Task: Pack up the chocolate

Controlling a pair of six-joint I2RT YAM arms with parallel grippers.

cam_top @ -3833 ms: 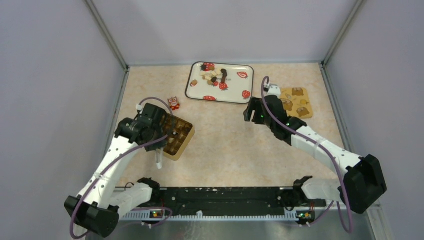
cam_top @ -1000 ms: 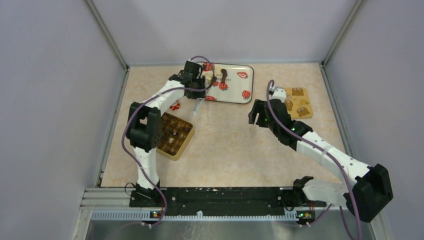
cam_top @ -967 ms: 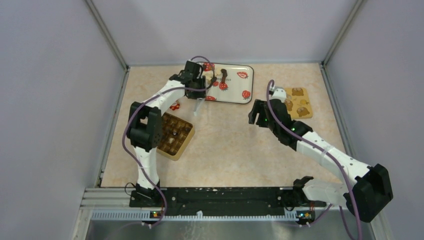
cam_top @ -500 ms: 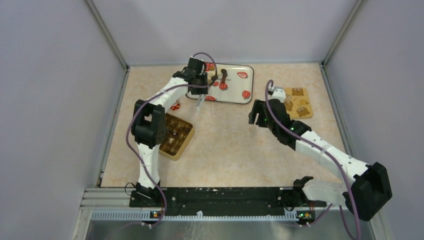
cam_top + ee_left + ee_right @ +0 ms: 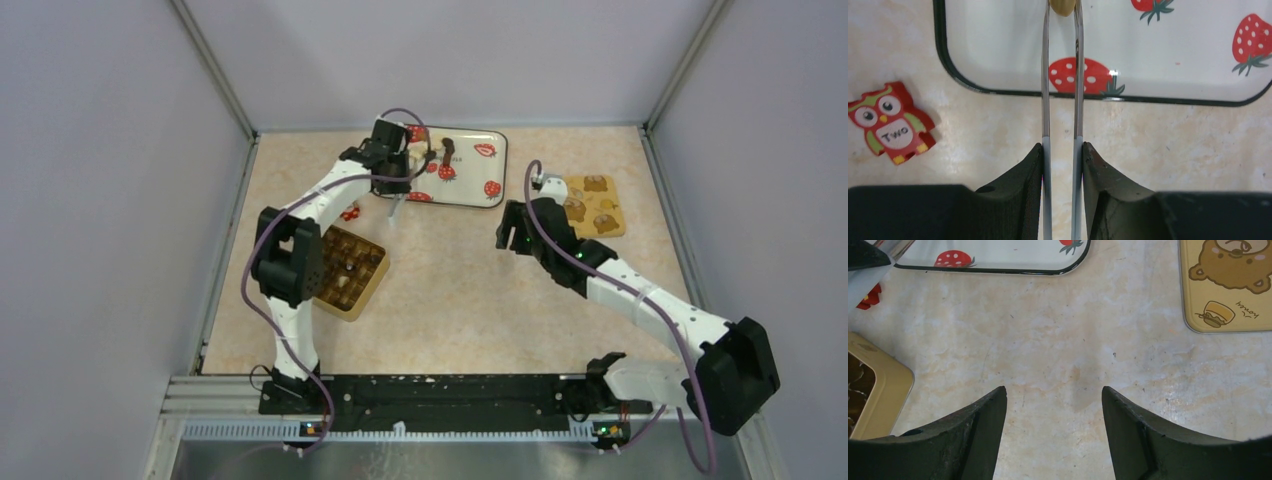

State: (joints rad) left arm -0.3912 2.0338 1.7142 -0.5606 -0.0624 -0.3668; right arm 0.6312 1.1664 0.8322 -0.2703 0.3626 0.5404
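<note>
Small brown and cream pieces of chocolate (image 5: pixel 430 152) lie in a heap on the strawberry-print tray (image 5: pixel 470 192). My left gripper (image 5: pixel 398 172) hovers at the tray's near-left corner, shut on a pair of metal tweezers (image 5: pixel 1062 75). The tweezers' tips pinch a light brown chocolate (image 5: pixel 1063 6) over the tray (image 5: pixel 1088 95). In the left wrist view the left gripper (image 5: pixel 1062 147) presses both blades. My right gripper (image 5: pixel 510 225) hangs open over bare table right of the middle; nothing is between the right gripper (image 5: pixel 1054 395) jaws.
A gold compartment box (image 5: pixel 350 272) holding some chocolates sits at the left, its corner (image 5: pixel 878 390) showing in the right wrist view. A red owl figure (image 5: pixel 892 122) lies beside the tray. The yellow bear lid (image 5: pixel 597 205) lies at the right.
My left arm has swung from the gold box up to the tray, and its jaws have squeezed the tweezers narrower. The right arm has barely shifted.
</note>
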